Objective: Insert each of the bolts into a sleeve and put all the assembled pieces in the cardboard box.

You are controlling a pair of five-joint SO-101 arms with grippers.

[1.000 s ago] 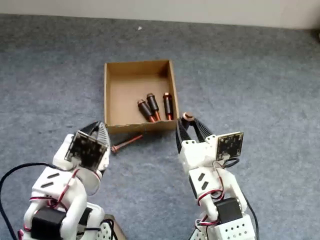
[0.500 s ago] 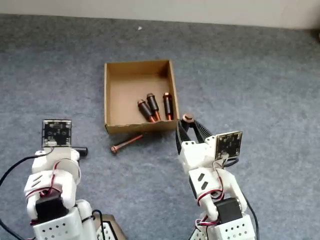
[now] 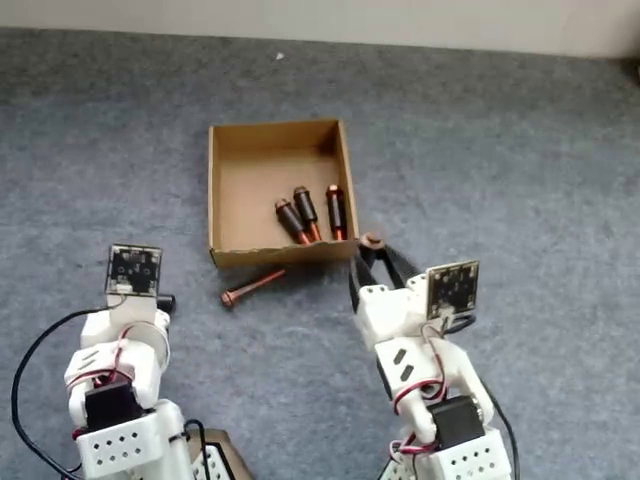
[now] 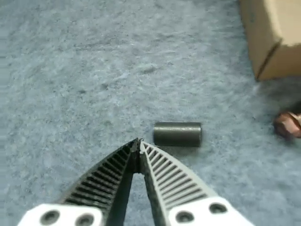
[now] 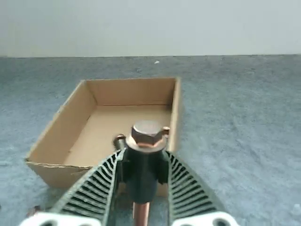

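Grey carpet point(image 3: 500, 150) served as the work surface. The cardboard box point(image 3: 255, 180) sat open-topped, ahead of and between the two arms.

Box contents: three assembled pieces point(image 3: 305, 212), each a dark sleeve on a copper bolt. They lay side by side on the floor toward the near right part.

Right gripper point(image 5: 143, 153): its fingers were pinching a fourth assembled piece point(image 5: 147, 135). The black sleeve was clamped between the ribbed pads. The copper hex head stuck out past the fingertips and the shank end showed toward the wrist. From above, this gripper point(image 3: 372, 262) was outside the box, just beside its near right corner. The head was close to the wall, and I could not tell whether it touched.

Left gripper point(image 4: 138, 143): the fingers were pressed together at the tips and held nothing, low over the carpet.

A loose sleeve point(image 4: 178, 133) lay on its side just beyond those tips, apart from them.

A loose bolt point(image 3: 252, 286) lay on the carpet just outside the box's near wall, at a slant, with its head toward the left arm.
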